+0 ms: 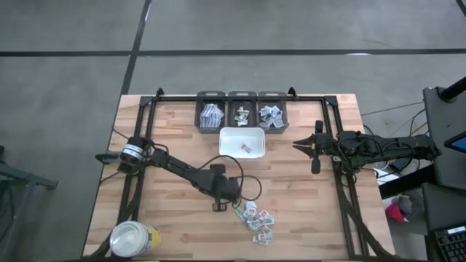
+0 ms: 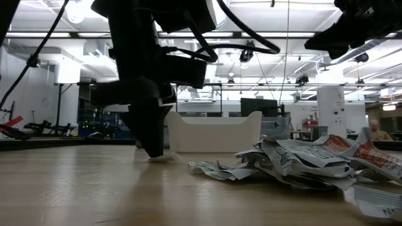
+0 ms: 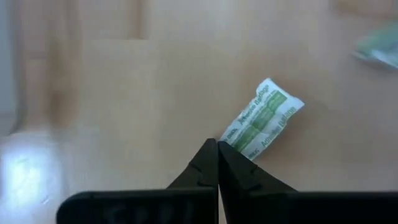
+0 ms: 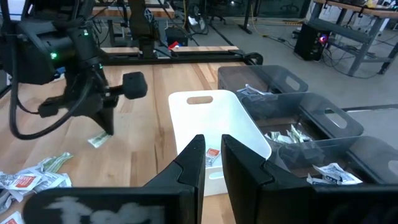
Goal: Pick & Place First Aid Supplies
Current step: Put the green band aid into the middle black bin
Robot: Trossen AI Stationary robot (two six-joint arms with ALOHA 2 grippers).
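Pincer tips of the left arm (image 3: pixel 217 163) are pressed fully together on the corner of a green-printed packet (image 3: pixel 264 117), low at centre of the left wrist frame; the packet lies flat on the wooden counter (image 1: pixel 175 127). From above, this pincer sits just below frame centre, beside the heap of packets (image 1: pixel 256 218) at lower centre. The right pincer (image 4: pixel 211 163) hovers to the right of the white tray (image 1: pixel 242 143), fingers a narrow gap apart, empty. Three dark bins (image 1: pixel 241 109) line the top.
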